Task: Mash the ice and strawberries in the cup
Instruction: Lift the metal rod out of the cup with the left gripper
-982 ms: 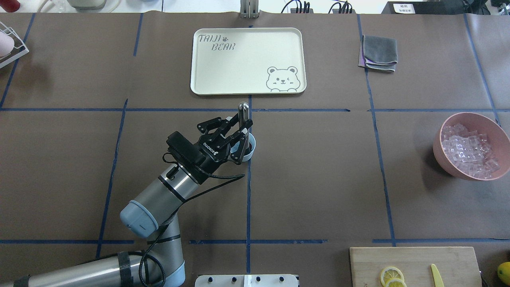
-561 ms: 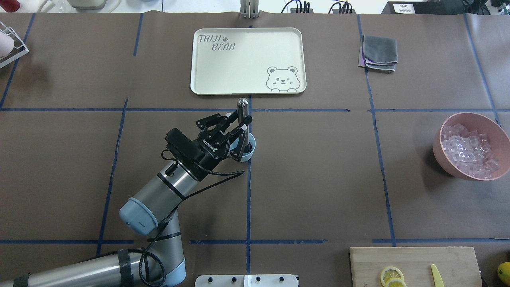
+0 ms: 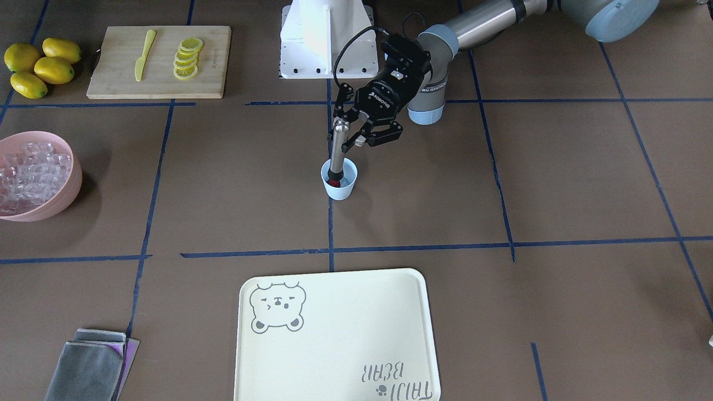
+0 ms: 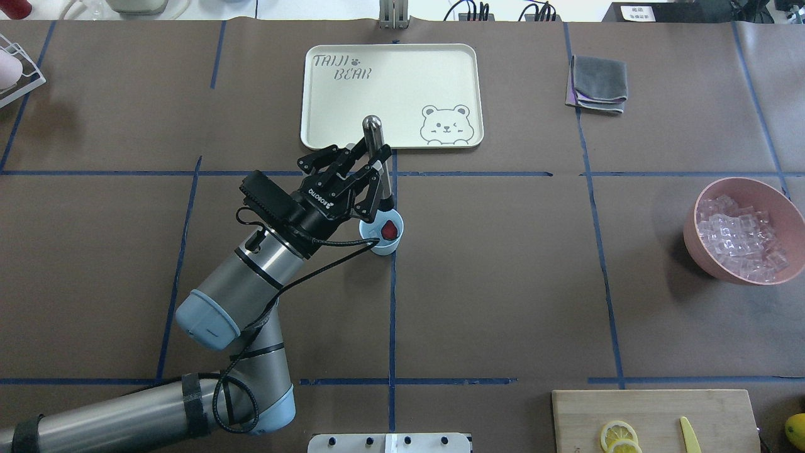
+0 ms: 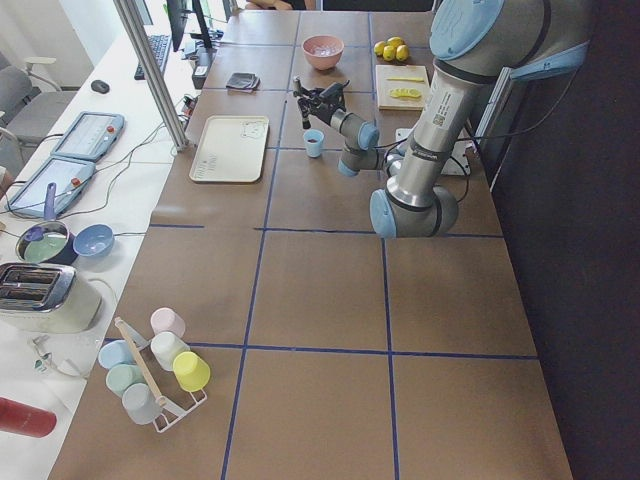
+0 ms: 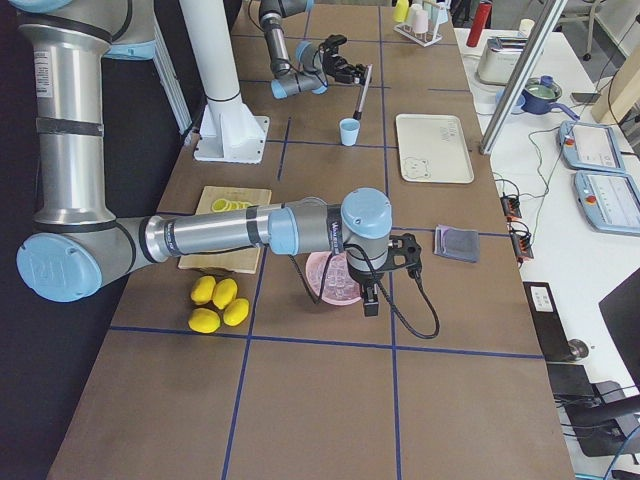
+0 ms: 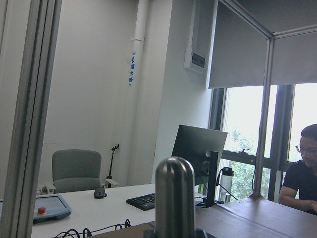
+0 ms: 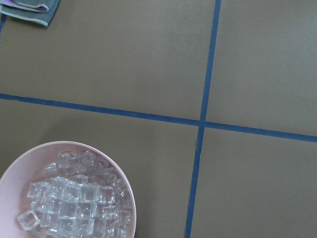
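I'm seeing the cup point(image 4: 378, 248) sitting in the middle of the desk point(image 4: 503, 283), the strawberry point(image 4: 390, 231) lying in it, my left tool point(image 4: 376, 170) holding a pestle point(image 4: 372, 129) over it, a tray point(image 4: 390, 94) lying behind, a bowl point(image 4: 703, 251) holding ice point(image 4: 742, 236) far right, a cutting board point(image 4: 654, 409) carrying lemon slices point(image 4: 618, 435) near right.

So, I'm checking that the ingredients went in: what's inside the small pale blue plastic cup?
A glossy red strawberry piece lies in the cup, under the metal muddler that the left gripper holds. Anything else can't be told: the gripper covers part of the inside.
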